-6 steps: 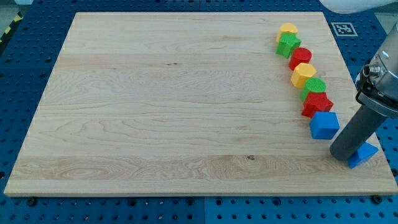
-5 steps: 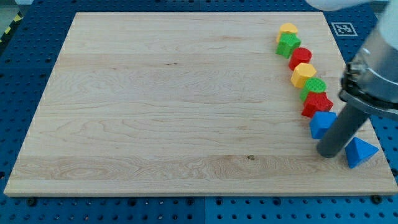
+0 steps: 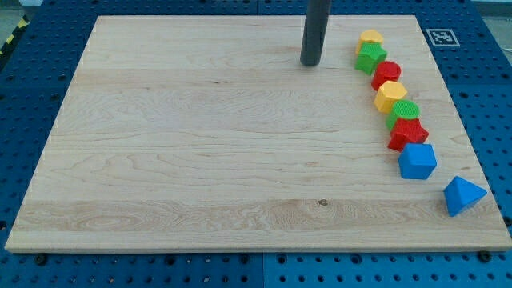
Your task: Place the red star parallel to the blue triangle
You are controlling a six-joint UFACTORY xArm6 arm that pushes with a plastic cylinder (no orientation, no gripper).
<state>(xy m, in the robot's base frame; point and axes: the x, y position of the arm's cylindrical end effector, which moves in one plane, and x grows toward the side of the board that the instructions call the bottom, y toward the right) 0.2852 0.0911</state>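
The red star (image 3: 409, 134) lies near the view's right edge of the wooden board (image 3: 200, 144), touching a green block (image 3: 404, 112) above it and the blue cube (image 3: 418, 161) below it. The blue triangle (image 3: 463, 195) sits alone at the board's bottom right corner. My tip (image 3: 310, 63) rests on the board near the view's top, left of the green star (image 3: 371, 58), far from the red star and the blue triangle.
A curved line of blocks runs down the right side: yellow block (image 3: 370, 38), green star, red block (image 3: 387, 74), yellow block (image 3: 391, 96), then the green block, red star and blue cube. A marker tag (image 3: 441, 37) lies off the top right corner.
My tip has left the blue triangle and blue cube at the bottom right and moved up and left to the board's top. The blue triangle is uncovered; the blocks have not moved.
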